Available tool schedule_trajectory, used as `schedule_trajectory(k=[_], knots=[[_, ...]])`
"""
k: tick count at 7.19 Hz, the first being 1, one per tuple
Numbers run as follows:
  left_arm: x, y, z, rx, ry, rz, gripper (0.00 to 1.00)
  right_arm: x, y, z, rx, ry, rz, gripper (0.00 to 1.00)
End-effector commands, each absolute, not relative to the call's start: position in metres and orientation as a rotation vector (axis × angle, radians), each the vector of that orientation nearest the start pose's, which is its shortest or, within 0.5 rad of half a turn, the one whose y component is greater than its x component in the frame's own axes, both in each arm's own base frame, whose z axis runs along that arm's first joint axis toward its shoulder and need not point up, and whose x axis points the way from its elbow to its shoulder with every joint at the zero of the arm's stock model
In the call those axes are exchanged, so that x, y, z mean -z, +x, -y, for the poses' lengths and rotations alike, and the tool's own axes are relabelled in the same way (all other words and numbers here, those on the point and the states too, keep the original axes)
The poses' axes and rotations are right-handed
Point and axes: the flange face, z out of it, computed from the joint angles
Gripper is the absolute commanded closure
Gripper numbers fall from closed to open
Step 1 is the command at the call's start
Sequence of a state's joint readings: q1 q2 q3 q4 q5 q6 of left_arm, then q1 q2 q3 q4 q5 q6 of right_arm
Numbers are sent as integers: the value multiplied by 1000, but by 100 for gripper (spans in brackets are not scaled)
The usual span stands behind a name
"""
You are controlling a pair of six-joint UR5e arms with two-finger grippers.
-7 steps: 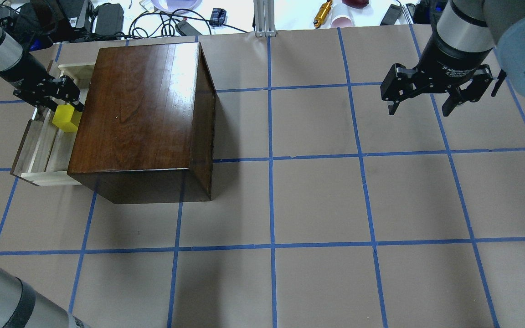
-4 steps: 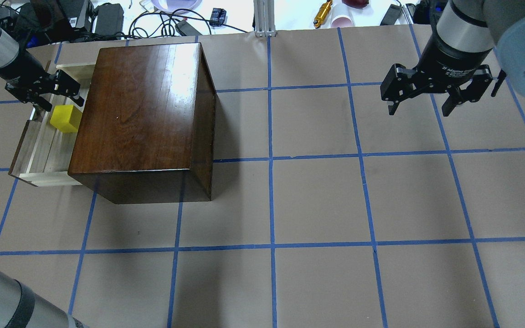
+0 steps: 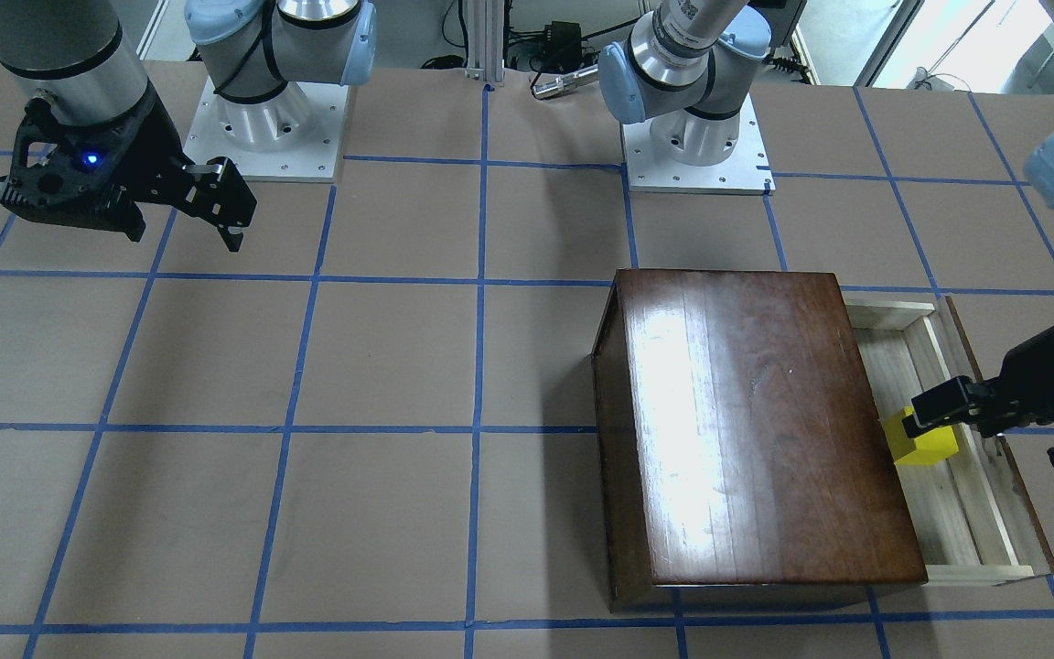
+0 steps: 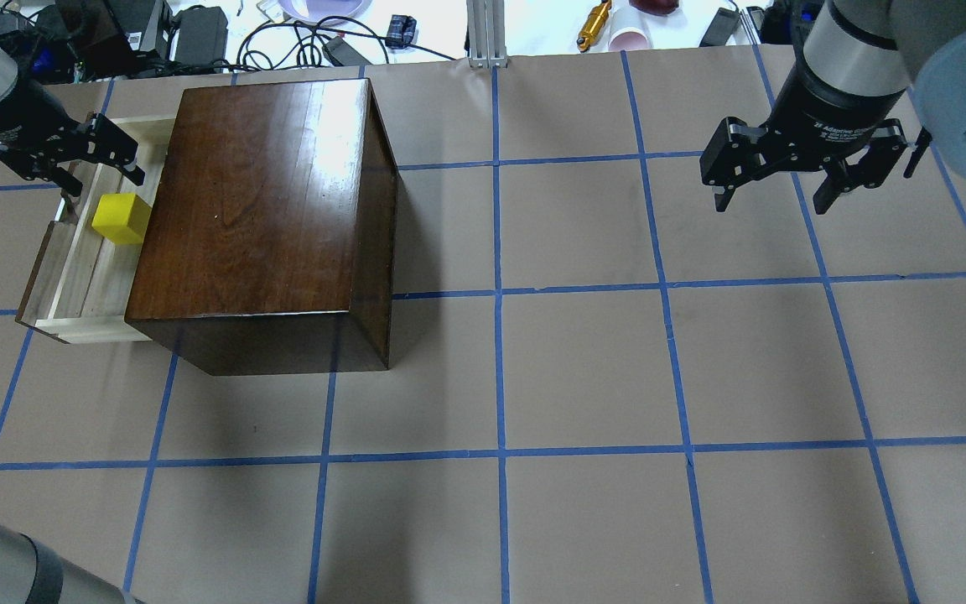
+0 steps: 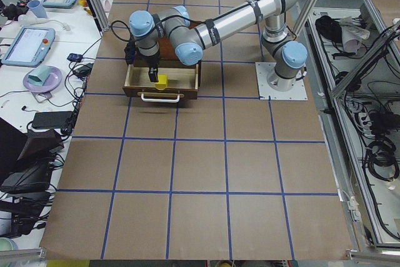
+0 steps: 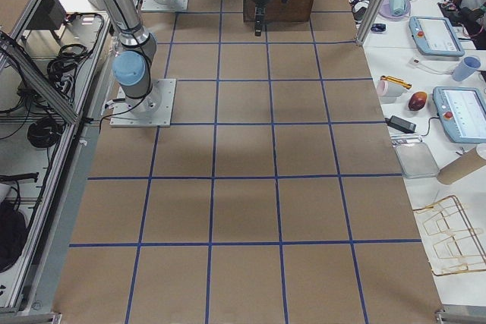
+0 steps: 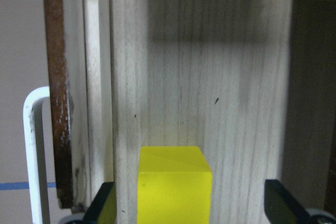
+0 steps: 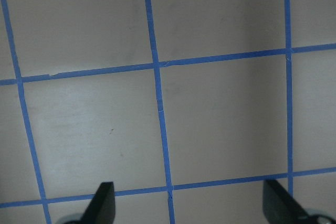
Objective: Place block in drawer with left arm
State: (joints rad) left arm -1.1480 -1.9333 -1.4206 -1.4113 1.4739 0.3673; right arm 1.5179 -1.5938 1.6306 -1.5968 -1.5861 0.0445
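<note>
The yellow block lies on the floor of the pulled-out pale-wood drawer, close to the dark-brown box. My left gripper is open and empty, above and just behind the block, not touching it. The left wrist view shows the block between the spread fingertips, resting on the drawer floor. In the front view the block lies in the drawer beside the left gripper. My right gripper is open and empty, hovering over bare table at the far right.
The drawer's dark front with its metal handle is on the side away from the box. Cables, chargers and small items lie beyond the table's far edge. The right wrist view shows only brown table with blue tape lines.
My left gripper let go of the block and rose almost straight up. The block settled on the drawer floor. The right arm has not moved.
</note>
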Motion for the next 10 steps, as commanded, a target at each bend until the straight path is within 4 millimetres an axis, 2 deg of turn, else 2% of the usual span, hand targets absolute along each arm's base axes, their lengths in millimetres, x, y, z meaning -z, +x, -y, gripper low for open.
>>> schedule_trajectory(k=[1,4,5,6,7,8,10], knots=[[-410,84,630,9,-101,-3182,0,-472,106,487,-17,155,-3153,0],[-443,12,619,54,-2,-3147,0,-472,107,487,-17,152,-3153,0],[-458,-20,611,92,-73,-3147,0,-472,107,487,-17,152,-3153,0],[-462,-63,598,77,-103,-3152,0,-472,107,487,-19,152,-3153,0],[-465,-97,586,83,-27,-3150,0,-472,107,487,-19,152,-3153,0],[-464,-112,574,59,12,-3152,0,-472,107,487,-17,152,-3152,0],[-461,-117,543,4,15,-3157,0,-472,107,487,-19,152,-3153,0]])
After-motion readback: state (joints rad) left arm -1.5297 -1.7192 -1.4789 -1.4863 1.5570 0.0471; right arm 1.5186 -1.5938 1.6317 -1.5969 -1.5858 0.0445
